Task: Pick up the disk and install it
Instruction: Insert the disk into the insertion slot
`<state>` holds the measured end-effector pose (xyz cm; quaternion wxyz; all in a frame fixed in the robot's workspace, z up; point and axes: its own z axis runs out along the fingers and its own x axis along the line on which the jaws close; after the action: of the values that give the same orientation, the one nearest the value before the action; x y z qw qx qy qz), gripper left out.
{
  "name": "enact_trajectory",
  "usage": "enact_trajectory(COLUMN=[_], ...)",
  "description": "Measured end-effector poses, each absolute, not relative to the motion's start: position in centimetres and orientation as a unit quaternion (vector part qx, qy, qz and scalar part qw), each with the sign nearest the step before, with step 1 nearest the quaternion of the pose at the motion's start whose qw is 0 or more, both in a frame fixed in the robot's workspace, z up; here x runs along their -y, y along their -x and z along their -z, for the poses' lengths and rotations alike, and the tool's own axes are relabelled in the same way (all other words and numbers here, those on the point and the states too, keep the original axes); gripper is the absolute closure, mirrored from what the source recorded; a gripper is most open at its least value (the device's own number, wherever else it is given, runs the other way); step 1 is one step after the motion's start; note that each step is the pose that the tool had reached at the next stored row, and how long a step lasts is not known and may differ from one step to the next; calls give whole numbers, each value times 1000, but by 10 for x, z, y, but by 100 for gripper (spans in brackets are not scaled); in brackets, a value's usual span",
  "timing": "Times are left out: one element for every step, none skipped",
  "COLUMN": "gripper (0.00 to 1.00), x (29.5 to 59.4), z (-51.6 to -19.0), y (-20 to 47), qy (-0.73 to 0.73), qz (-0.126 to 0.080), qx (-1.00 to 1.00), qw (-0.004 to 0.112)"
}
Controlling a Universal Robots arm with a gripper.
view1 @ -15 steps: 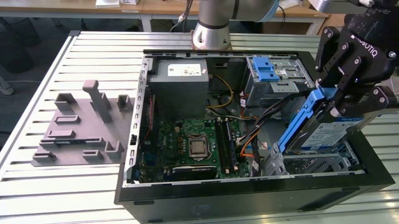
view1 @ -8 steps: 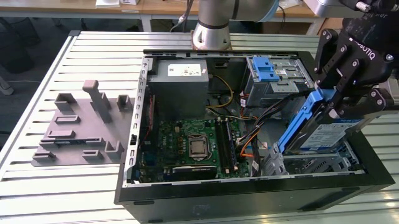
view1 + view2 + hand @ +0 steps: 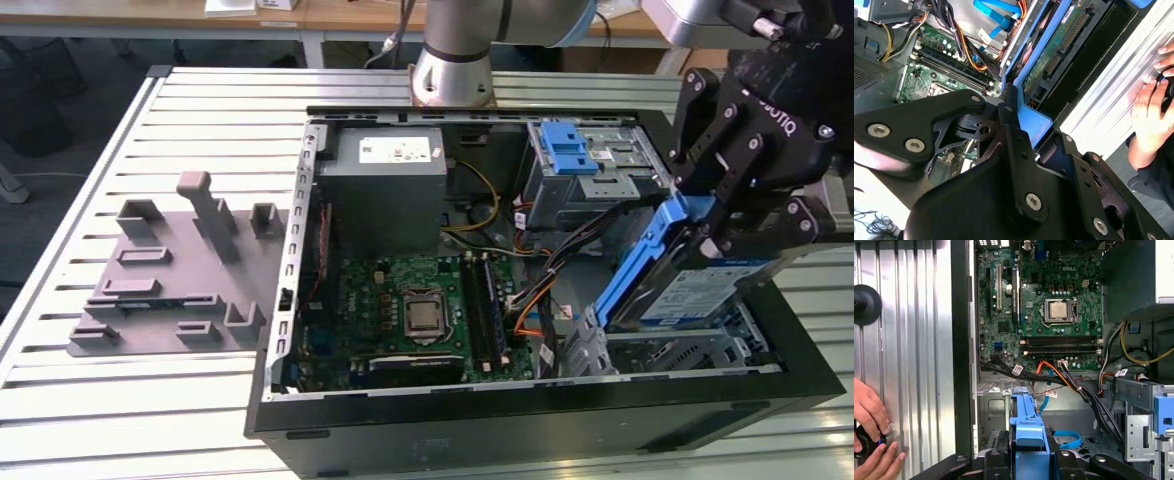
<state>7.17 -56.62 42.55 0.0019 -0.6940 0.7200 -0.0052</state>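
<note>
The gripper (image 3: 742, 238) hangs over the open computer case (image 3: 534, 410) at the exterior view's right. Its jaws are closed narrowly on the upper end of the disk (image 3: 683, 288). The disk is tilted, with its lower end down in the drive bay at the case's near right corner. Its white label with a blue band faces the camera, and blue rails run along its edges.

Farther back, the grey power supply (image 3: 387, 170) carries a white sticker. To its right is the silver drive cage (image 3: 577, 160) with a blue latch. The green motherboard (image 3: 400, 300) lies between them and the near wall. A grey fixture plate (image 3: 174, 270) sits on the slatted table (image 3: 134, 420), just to the left of the case.

The second wrist view shows the disk's (image 3: 1064, 42) green circuit-board underside and the gripper (image 3: 1021, 125) clamped on a blue rail. Both wrist views show a person's hand (image 3: 1151, 115) resting on the table outside the case. In the first wrist view, the fingers (image 3: 871, 415) cover a small black round device.
</note>
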Motion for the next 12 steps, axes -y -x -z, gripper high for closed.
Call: enact_trajectory(gripper=[63,63,63,63,63,63,63,63,63,63,63,63], x=[566,566,566,566,566,566,566,566,566,566,566,566], z=[-425,-424,-423,-422,-422,-421,-420,-419,-419,-418,-417,-416], y=[-72,-72,-72,-72,-72,-72,-72,-72,-72,-72,-72,-72], qy=[694,694,694,694,694,694,694,694,694,694,694,694], qz=[5,5,5,5,5,5,5,5,5,5,5,5], qx=[-720,-720,-720,-720,-720,-720,-720,-720,-720,-720,-720,-720], qw=[2,2,2,2,2,2,2,2,2,2,2,2])
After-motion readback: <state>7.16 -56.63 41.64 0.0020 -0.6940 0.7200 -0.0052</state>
